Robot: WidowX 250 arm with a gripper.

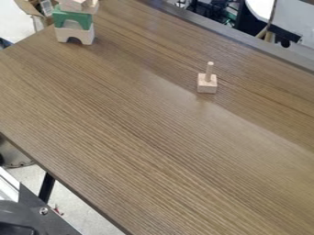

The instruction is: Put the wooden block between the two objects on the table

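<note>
Wooden block: prob. pale pc. (pixel 73 4) atop stack, at top edge nr. L corner; ID uncertain, long axis can't tell.
Green arch (pixel 64 15): directly under pale pcs.
Plain arch (pixel 87 36): base of stack, on table (pixel 141 128).
Peg block (pixel 207 87): R of stack, well apart, peg (pixel 210 69) upright; prob. 2nd obj.
Gap: likely target, stack-to-peg-block line.
Claw: state can't tell; brg. to block can't tell.

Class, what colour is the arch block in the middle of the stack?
Green; the arch block shows in the camera view.
</note>
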